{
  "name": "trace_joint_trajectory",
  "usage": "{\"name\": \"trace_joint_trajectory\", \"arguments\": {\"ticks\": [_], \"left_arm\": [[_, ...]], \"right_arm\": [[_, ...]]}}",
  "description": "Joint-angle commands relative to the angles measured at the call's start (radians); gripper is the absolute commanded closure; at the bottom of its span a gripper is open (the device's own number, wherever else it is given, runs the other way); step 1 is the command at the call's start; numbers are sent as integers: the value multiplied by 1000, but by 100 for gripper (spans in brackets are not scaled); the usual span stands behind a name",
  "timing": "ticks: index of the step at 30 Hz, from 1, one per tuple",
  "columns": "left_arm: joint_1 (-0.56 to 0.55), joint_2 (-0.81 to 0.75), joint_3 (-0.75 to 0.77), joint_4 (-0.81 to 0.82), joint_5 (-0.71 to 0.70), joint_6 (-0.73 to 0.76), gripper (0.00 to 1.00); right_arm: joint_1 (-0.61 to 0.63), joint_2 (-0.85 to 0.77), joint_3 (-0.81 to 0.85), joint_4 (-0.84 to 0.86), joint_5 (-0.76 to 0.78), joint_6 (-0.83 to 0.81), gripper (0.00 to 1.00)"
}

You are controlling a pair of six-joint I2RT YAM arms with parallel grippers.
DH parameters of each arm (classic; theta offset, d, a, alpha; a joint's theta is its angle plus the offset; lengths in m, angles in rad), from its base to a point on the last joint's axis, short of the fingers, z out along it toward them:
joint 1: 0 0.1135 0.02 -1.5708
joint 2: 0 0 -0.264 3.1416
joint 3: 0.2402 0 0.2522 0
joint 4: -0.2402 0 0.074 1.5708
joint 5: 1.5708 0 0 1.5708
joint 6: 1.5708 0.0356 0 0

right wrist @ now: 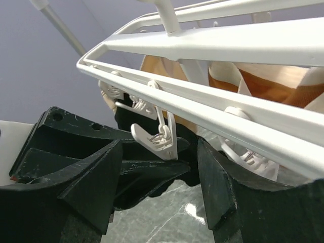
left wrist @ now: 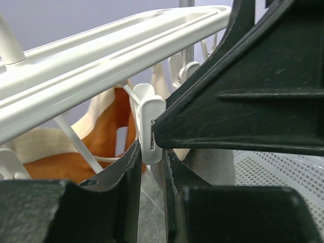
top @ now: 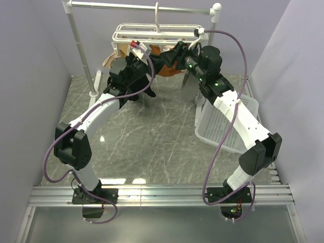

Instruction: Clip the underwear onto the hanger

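The white hanger [top: 157, 31] hangs from the rail at the back, with small clips under its bars. My left gripper [top: 143, 56] reaches up under it. In the left wrist view its fingers [left wrist: 126, 172] are closed on the lower end of a white clip [left wrist: 150, 124]. My right gripper [top: 178, 54] faces it from the right, partly open and empty. That clip [right wrist: 164, 139] hangs between its fingers [right wrist: 223, 187]. The black underwear [top: 163, 61] shows only as dark fabric under the hanger between the two grippers. Part of it [right wrist: 190, 169] lies behind the clip.
The metal rail stand [top: 142, 7] carries the hanger. An orange garment [top: 171, 72] and a tan garment [top: 108, 58] hang from it. A white laundry basket [top: 228, 121] sits on the marble table at the right. Walls close in on both sides.
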Motion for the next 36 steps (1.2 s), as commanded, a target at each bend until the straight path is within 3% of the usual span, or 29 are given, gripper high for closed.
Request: {"name": "trace_joint_trajectory", "arguments": {"ticks": [1,16,19,23,26,27,31,36], "left_arm": [[-3,-44,45,-7,81,-29,100],[-3,-22,73,-48,163,-41,100],[-2,-21,75,-54,167,-43,100],[1,-19,71,-53,184,-46,99],[9,-28,61,-64,196,-44,89],[13,-36,62,-90,203,-43,79],[38,-64,52,-153,241,-20,59],[70,-122,18,-252,299,76,41]], "right_arm": [[-10,-1,50,11,-6,19,32],[-13,40,88,47,-26,40,39],[-18,49,91,51,-36,45,48],[-21,51,91,57,-35,53,74],[-25,49,91,60,-39,50,85],[-24,49,91,59,-41,50,88],[-28,49,90,54,-38,51,100],[-33,48,87,53,-39,57,100]]}}
